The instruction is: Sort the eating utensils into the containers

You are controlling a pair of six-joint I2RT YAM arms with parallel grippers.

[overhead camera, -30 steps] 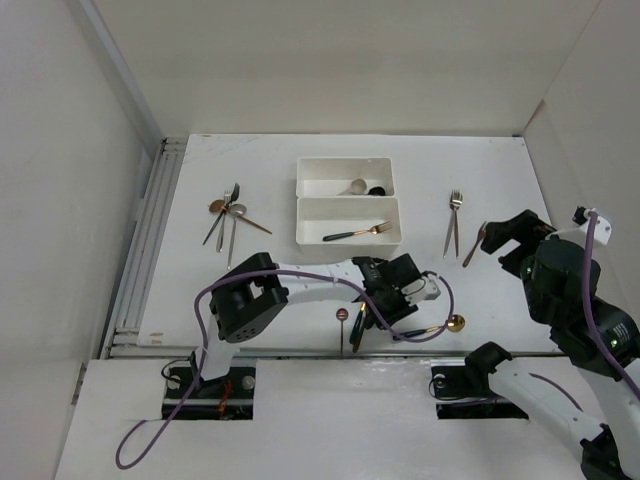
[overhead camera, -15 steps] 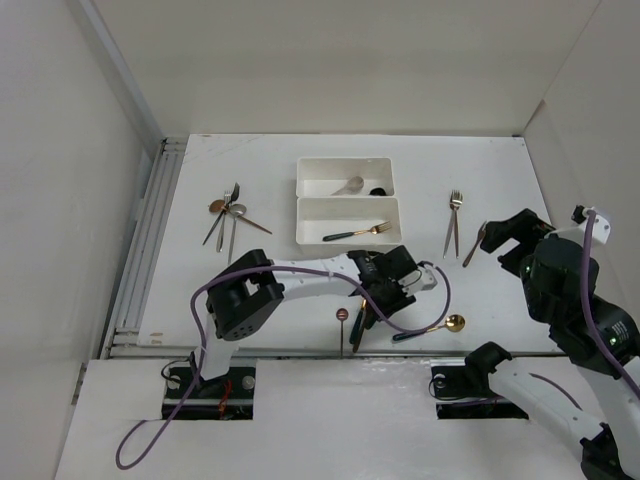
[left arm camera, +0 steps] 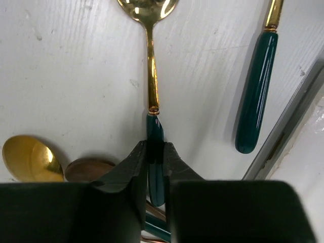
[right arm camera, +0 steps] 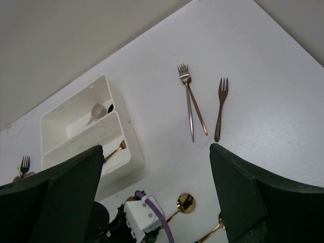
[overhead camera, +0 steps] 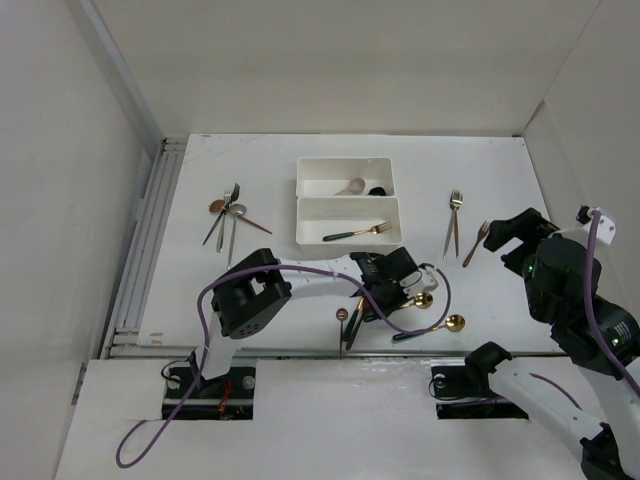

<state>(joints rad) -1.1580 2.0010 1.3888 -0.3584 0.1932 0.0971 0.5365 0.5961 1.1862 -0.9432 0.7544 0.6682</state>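
Note:
My left gripper [overhead camera: 393,290] is shut on the dark green handle of a gold spoon [left arm camera: 150,61], whose bowl [overhead camera: 423,299] points right, low over the table's front middle. A second gold spoon [overhead camera: 455,322] with a green handle [left arm camera: 255,86] lies just right of it. Two white bins stand behind. The far bin [overhead camera: 318,180] holds a silver spoon [overhead camera: 352,185] and a dark piece. The near bin [overhead camera: 316,216] holds a green-handled gold fork [overhead camera: 357,233]. My right gripper [right arm camera: 154,167] is open and empty, high above the table's right side.
A pile of utensils [overhead camera: 228,212] lies at the left. Two crossed forks [overhead camera: 454,220] and a copper fork [overhead camera: 474,243] lie at the right. A copper spoon [overhead camera: 343,315] and green-handled pieces [overhead camera: 357,325] lie under the left wrist, near the front edge.
My left gripper has shifted slightly and closed on the green handle. A gold spoon bowl now shows just right of its fingers. The right arm has barely moved.

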